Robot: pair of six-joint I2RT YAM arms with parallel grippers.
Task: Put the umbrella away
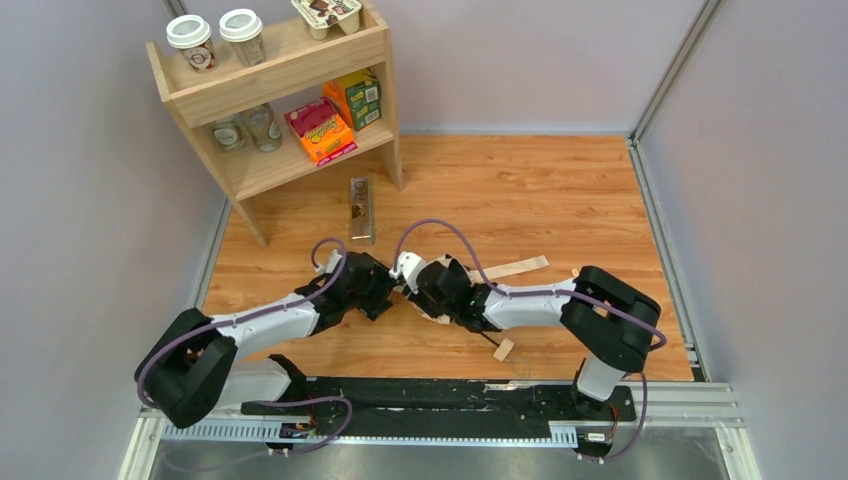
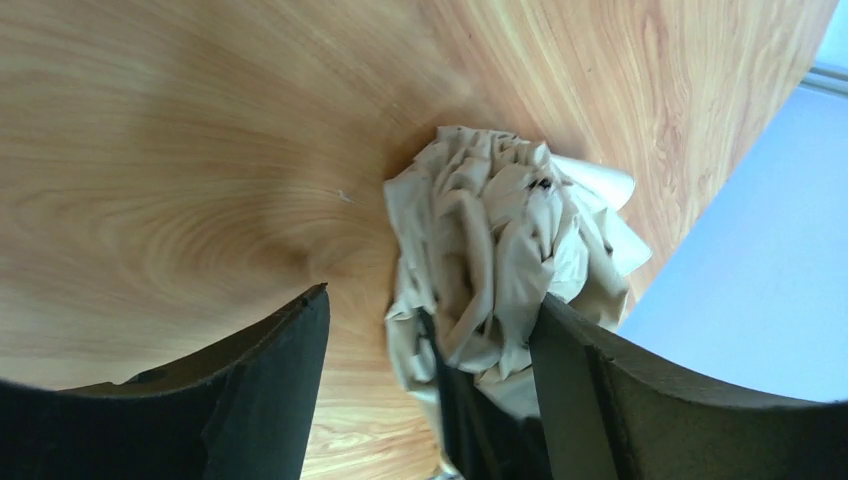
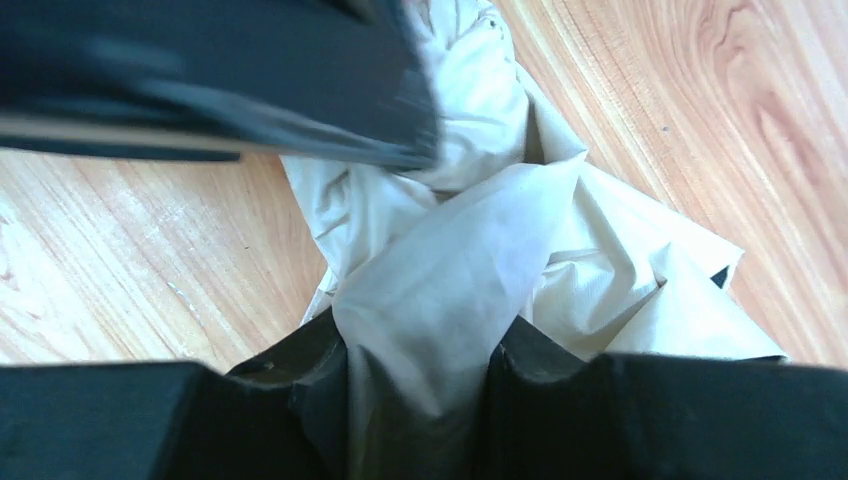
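Two arms folded inward over the wooden table (image 1: 560,190), wrists almost meeting; right gripper (image 3: 420,330) pinched on a fold of the beige umbrella (image 3: 450,260), crumpled on the tabletop between them; left gripper (image 2: 432,300) spread wide, fabric against one finger, gripping nothing.

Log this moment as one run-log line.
left gripper: open around umbrella | right gripper: shut on umbrella fabric | umbrella: crumpled, lying on table

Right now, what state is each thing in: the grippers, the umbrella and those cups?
umbrella: collapsed, canopy bunched and loose.
left gripper: open, not gripping.
right gripper: shut on the umbrella fabric.
paper cups: upright, lids on.
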